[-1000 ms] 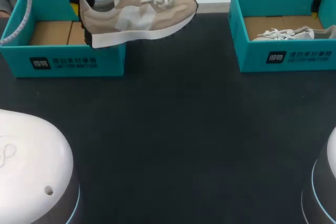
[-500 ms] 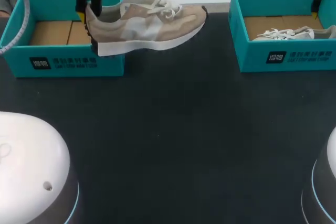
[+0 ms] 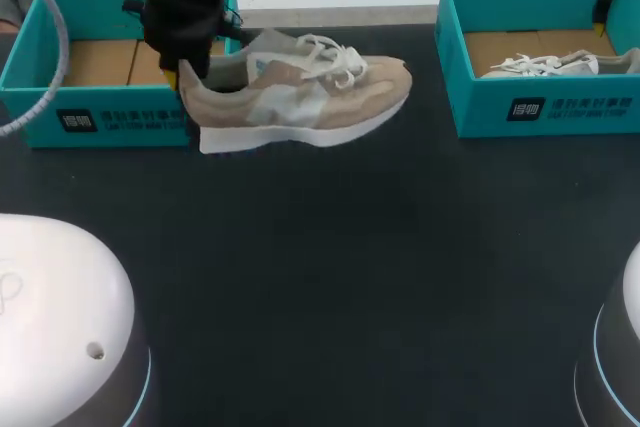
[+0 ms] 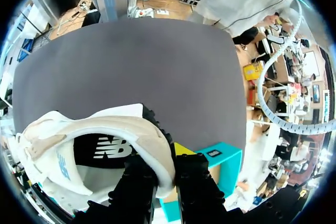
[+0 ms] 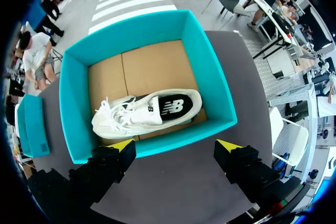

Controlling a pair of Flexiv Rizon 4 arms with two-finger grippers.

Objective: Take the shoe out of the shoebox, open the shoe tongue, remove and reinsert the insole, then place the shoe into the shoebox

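Left gripper pinches the shoe at the heel collar only, one finger inside the opening and one outside against the heel. Shoe hangs level, sole down and toe toward the table's middle, near the far edge of the table, with its heel just beside the near right corner of the left shoebox. It is well clear of the surface. The box, at the far left corner, shows only bare cardboard floor. Right gripper hovers with fingers spread wide and nothing between them, above the near wall of the right shoebox at the far right corner. A second shoe lies inside that box. Risks, as judged: the whole shoe is cantilevered from a soft padded collar, so the toe may sag or the shoe may swivel in the pinch. If it is lowered with the toe down, it could roll onto its side, leaving the tongue hard to reach. The heel is close to the box wall and could catch it. Loose laces may snag.
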